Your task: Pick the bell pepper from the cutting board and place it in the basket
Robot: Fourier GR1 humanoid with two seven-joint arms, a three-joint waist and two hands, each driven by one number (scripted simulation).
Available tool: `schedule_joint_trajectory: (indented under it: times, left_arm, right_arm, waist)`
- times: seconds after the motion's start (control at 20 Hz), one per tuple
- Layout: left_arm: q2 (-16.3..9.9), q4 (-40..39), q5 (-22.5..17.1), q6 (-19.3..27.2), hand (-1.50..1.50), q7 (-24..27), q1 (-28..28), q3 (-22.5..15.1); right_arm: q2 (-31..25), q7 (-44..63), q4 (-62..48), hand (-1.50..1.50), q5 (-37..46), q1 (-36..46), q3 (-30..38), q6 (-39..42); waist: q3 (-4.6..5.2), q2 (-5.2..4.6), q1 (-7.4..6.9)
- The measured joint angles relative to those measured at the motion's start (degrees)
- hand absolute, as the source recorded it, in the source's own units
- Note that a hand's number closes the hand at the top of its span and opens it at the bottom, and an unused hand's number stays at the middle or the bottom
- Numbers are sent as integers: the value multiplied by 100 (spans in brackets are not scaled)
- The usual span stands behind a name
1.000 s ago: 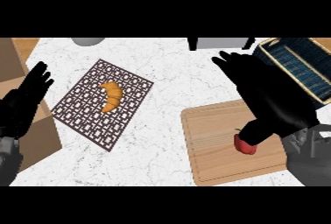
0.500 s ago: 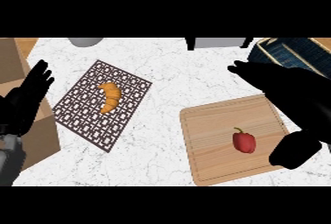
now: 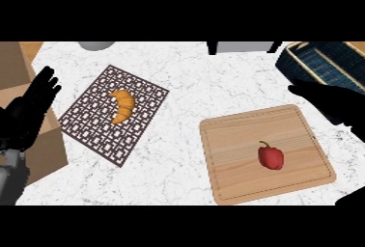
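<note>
Bell pepper (image 3: 271, 157) lies on the cutting board (image 3: 235, 144), stem pointing up-left, below-left of the right hand (image 3: 329, 99). That hand is nearer; can't tell if its fingers are spread or curled. Left hand (image 3: 32, 108) rests flat-fingered at left edge. One pepper, one basket (image 3: 324, 60), one croissant (image 3: 122, 105), one mat (image 3: 92, 120) on the bench (image 3: 185, 91).

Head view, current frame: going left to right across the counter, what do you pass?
Left hand at the left edge → patterned mat with the croissant on it → cutting board → bell pepper lying on the board → right hand at the right edge, with the basket above it.
</note>
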State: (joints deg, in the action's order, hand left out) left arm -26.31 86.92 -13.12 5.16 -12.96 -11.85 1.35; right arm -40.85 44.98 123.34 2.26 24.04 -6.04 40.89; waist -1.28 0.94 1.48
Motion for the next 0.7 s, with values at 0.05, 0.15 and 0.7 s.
schedule_joint_trajectory:
  times: [0.05, 0.15, 0.7]
  left_arm:
    - [7, 33, 17, -1, 0, -36, 7, -6]
    - [8, 61, 50, -27, 0, -1, 53, 21]
    - [153, -85, 141, -131, 0, -43, -182, 54]
  right_arm:
    - [16, -115, 96, -150, 117, -214, 42, -20]
    - [96, -325, 193, -150, 354, -539, 67, -85]
    - [796, -2412, -442, -150, 2321, -1824, -330, -1446]
  waist:
    - [1, -5, -10]
    - [-4, -11, -41]
    - [-10, -52, -134]
